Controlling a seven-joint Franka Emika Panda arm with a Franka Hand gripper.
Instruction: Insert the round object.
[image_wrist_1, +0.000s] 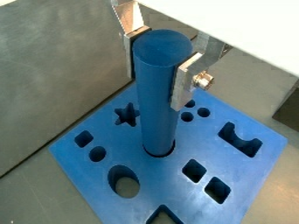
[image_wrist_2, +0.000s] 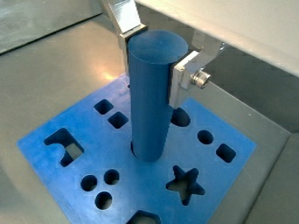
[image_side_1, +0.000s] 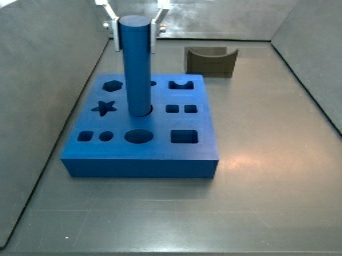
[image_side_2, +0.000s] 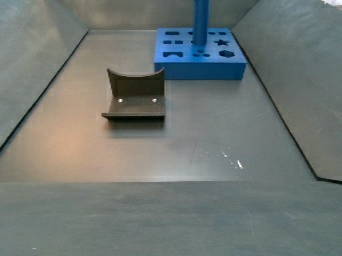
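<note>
One blue round object (image_wrist_1: 158, 87) is held upright with its foot just over a round hole of the blue block (image_side_1: 140, 135), far on the desk. Gripper (image_wrist_1: 160, 54) clamps its top. Stiff, smooth, probably light and slippery: best held high, squarely across its sides.

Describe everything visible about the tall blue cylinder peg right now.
The tall, smooth blue cylinder peg looks like matte plastic, with a flat round top. It stands upright, its lower end just over a hole of the flat blue block with shaped holes. The pincer flanks its upper part; its silver fingers appear pressed against it.
</note>
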